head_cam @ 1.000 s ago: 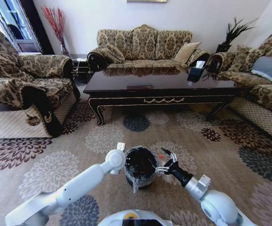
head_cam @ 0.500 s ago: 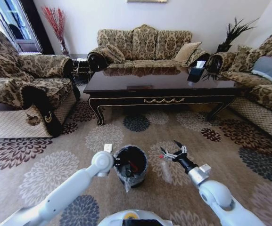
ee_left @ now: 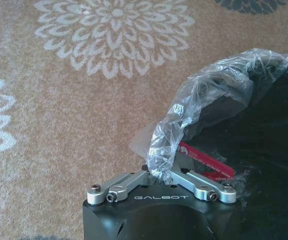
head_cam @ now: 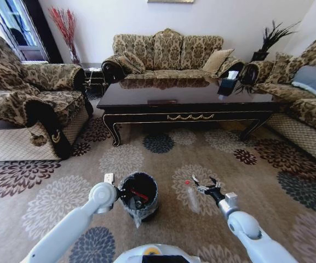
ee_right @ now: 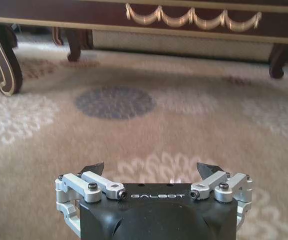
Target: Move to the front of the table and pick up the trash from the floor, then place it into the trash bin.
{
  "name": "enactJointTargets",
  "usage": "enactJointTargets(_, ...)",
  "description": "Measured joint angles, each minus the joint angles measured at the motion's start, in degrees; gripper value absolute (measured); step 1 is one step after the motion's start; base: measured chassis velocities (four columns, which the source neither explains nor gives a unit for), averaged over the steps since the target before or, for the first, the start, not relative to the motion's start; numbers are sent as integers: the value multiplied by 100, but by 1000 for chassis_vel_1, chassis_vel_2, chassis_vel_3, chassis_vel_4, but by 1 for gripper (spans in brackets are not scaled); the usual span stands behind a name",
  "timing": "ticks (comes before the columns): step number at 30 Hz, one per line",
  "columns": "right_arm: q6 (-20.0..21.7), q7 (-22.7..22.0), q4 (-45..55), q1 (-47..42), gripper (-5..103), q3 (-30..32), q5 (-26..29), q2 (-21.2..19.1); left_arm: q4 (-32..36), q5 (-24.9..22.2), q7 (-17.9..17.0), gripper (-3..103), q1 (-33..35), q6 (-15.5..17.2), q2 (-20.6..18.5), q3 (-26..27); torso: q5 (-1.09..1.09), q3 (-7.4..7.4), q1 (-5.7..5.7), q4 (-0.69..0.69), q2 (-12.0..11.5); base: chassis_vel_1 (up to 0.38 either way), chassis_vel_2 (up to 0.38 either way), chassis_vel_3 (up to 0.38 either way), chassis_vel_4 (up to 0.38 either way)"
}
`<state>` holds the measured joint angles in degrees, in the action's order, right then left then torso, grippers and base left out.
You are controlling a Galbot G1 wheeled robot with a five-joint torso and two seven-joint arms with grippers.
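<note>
While the left gripper [ee_left: 159, 172] pinches the trash bin [head_cam: 139, 193] liner, the splayed right gripper [head_cam: 206, 186] faces a clear bottle [head_cam: 192, 196] at nine o'clock; pinch its middle.

Patterned sofas [head_cam: 167, 50], white wall [head_cam: 229, 19]

The table [head_cam: 185, 101] stands far across the floor [head_cam: 147, 159], with a sofa [head_cam: 168, 52] behind it. The trash bin [head_cam: 138, 195] sits near, left of the middle. The left gripper [ee_left: 159, 172] pinches the bin's liner [ee_left: 203, 100] at its left rim. The right gripper [head_cam: 204, 184], spread wide, is right of the bin. A clear bottle with a red cap lies between them.
</note>
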<state>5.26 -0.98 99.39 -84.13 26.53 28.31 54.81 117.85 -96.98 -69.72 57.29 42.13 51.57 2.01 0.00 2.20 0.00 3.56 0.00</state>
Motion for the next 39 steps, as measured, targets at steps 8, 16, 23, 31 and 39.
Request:
enactJointTargets(8,233,-69,-819,278,100,-350,-43,125,138,17,35,0,314,0,-54,301,-1,0,0,-1,0,0,0,0,0)
enactJointTargets(16,450,-214,-1250,427,100,-614,110,338,210,33,46,0,412,0,-81,378,0,0,0,0,0,0,0,0,0)
enactJointTargets(23,469,-220,-1550,596,100,-787,113,438,278,58,47,0,510,0,-148,449,0,0,0,-1,0,0,0,0,0)
enactJointTargets(31,497,-227,-1791,740,102,-1016,73,547,317,64,47,0,549,0,-223,564,1,0,0,-1,0,0,0,0,0)
enactJointTargets(39,486,-194,-1908,768,79,-1058,3,556,330,62,47,0,618,0,-202,612,0,0,0,-1,0,0,0,0,0)
